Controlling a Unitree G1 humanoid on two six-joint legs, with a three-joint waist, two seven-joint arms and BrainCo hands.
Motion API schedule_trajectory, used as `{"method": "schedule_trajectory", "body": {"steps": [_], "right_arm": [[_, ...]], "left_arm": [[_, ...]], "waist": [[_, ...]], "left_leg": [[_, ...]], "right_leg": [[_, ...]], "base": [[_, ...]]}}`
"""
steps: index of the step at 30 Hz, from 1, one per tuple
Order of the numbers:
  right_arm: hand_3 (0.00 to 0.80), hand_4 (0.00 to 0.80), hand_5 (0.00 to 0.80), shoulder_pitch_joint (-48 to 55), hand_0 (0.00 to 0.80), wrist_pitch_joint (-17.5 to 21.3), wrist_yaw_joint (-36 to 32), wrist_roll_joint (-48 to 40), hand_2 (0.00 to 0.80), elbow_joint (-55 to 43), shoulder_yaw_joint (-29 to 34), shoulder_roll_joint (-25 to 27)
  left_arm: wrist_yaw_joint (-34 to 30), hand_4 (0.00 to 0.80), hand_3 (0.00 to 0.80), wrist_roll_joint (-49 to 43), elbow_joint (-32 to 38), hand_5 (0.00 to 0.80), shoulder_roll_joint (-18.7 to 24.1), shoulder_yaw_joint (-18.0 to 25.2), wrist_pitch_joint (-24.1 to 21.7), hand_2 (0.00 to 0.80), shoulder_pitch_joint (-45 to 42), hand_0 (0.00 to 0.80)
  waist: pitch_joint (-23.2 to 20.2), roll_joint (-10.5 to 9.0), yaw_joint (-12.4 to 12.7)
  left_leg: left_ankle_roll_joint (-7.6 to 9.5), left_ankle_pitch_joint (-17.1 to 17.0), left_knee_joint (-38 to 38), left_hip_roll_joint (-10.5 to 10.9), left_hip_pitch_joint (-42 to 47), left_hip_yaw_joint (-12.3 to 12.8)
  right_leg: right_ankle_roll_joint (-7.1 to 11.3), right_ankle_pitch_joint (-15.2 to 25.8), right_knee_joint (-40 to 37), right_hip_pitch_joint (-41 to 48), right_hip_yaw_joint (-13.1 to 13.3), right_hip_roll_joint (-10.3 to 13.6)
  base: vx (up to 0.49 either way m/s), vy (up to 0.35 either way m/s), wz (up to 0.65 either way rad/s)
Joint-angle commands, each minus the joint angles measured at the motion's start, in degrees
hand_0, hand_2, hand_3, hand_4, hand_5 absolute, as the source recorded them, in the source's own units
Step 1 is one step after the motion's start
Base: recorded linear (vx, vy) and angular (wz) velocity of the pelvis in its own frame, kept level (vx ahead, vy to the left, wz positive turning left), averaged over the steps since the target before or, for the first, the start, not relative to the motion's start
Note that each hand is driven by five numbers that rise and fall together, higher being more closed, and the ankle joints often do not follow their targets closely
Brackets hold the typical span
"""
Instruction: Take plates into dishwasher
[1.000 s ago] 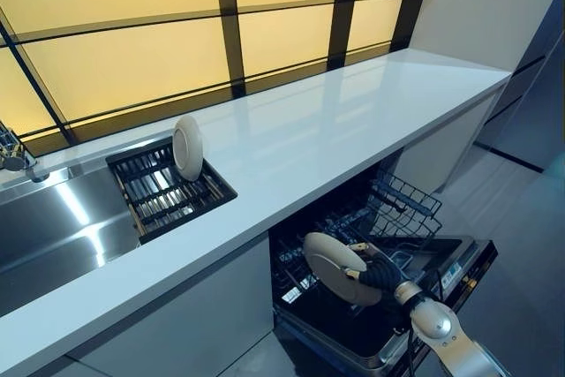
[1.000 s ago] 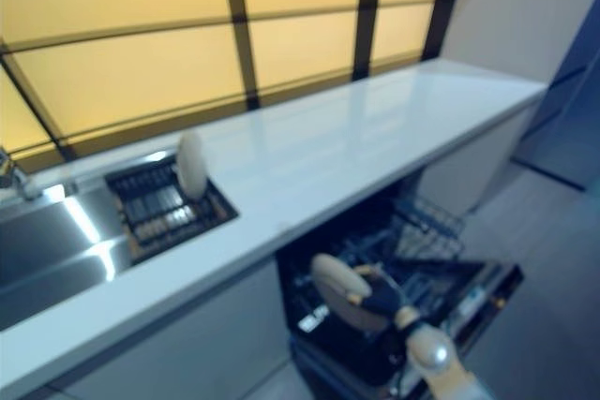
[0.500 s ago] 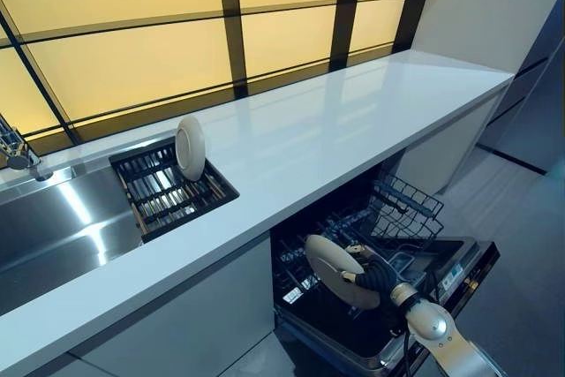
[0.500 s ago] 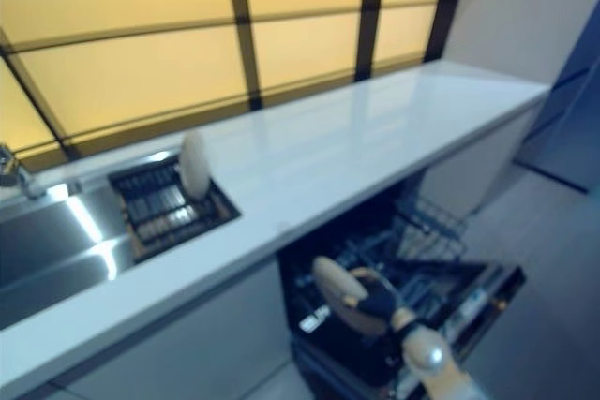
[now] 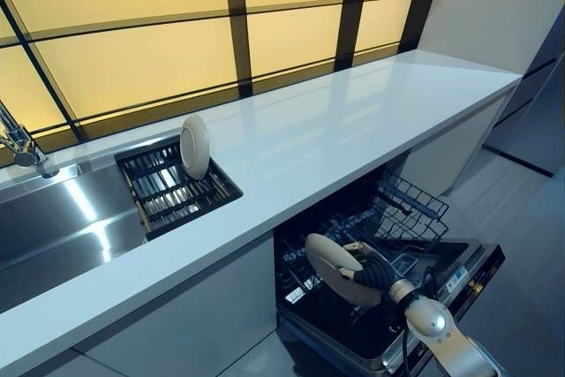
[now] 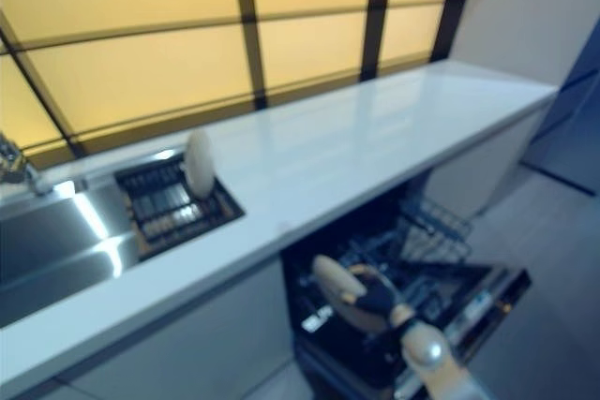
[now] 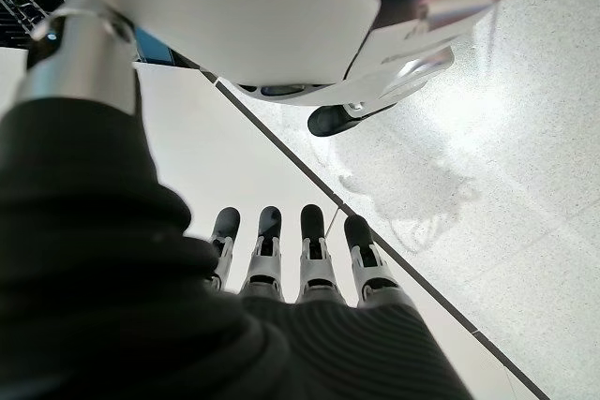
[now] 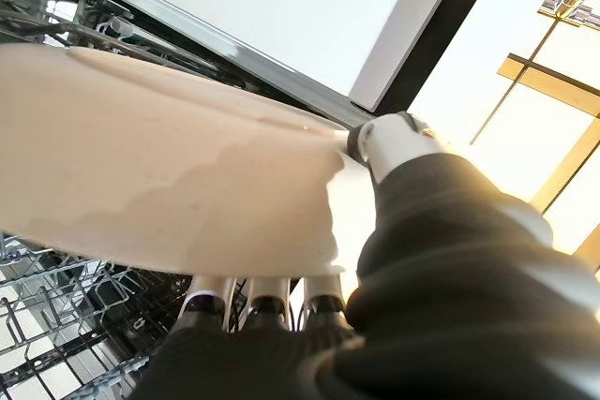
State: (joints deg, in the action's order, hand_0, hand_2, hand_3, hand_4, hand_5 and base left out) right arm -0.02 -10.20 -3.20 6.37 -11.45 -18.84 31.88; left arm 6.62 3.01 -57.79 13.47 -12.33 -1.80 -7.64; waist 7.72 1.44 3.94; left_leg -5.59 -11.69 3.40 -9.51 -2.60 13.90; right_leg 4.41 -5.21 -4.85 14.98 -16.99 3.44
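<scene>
My right hand (image 5: 375, 275) is shut on a cream plate (image 5: 332, 267), thumb on one face and fingers under the other (image 8: 272, 306). It holds the plate tilted on edge over the open dishwasher's lower rack (image 5: 406, 218). The plate fills the right wrist view (image 8: 169, 175). A second cream plate (image 5: 195, 147) stands upright in the black drying rack (image 5: 177, 192) set in the counter. My left hand (image 7: 300, 264) shows only in its wrist view, fingers straight, hanging over the floor and holding nothing.
A long white counter (image 5: 335, 130) runs above the dishwasher. A steel sink (image 5: 53, 236) and tap (image 5: 18, 143) sit at the left. The dishwasher door (image 5: 441, 280) lies folded down toward the floor. Yellow window panels line the back.
The camera has shifted slightly. My right hand still holds the plate over the dishwasher, in nearly the same place.
</scene>
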Motion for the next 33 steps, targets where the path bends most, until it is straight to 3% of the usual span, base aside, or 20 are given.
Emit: {"method": "schedule_trajectory", "body": {"steps": [1, 33], "right_arm": [[0.8, 0.8, 0.8, -3.34, 0.8, 3.81, -0.71, 0.64, 0.8, -2.1, -1.7, -1.19], [0.8, 0.8, 0.8, -5.29, 0.8, 3.95, -1.94, 2.14, 0.8, -0.21, -2.83, -1.1]], "left_arm": [[0.06, 0.0, 0.0, -2.23, -1.07, 0.0, 0.95, -3.2, -0.85, 0.0, 3.56, 0.0], [0.18, 0.0, 0.0, -2.56, -0.86, 0.0, 0.81, -3.58, -0.61, 0.0, 3.01, 0.0]], "waist": [[-0.23, -0.27, 1.41], [0.47, 0.05, 2.66]], "left_leg": [[-4.75, -5.18, -0.12, -4.05, -3.5, -0.84], [-5.35, -6.59, -0.31, -4.75, -2.96, -0.46]], "right_leg": [[-1.23, 3.05, 0.67, -0.09, -1.34, 0.71], [-1.4, 3.63, 0.37, 0.51, -3.45, 0.62]], "base": [[0.0, 0.0, 0.0], [0.001, -0.001, 0.01]]}}
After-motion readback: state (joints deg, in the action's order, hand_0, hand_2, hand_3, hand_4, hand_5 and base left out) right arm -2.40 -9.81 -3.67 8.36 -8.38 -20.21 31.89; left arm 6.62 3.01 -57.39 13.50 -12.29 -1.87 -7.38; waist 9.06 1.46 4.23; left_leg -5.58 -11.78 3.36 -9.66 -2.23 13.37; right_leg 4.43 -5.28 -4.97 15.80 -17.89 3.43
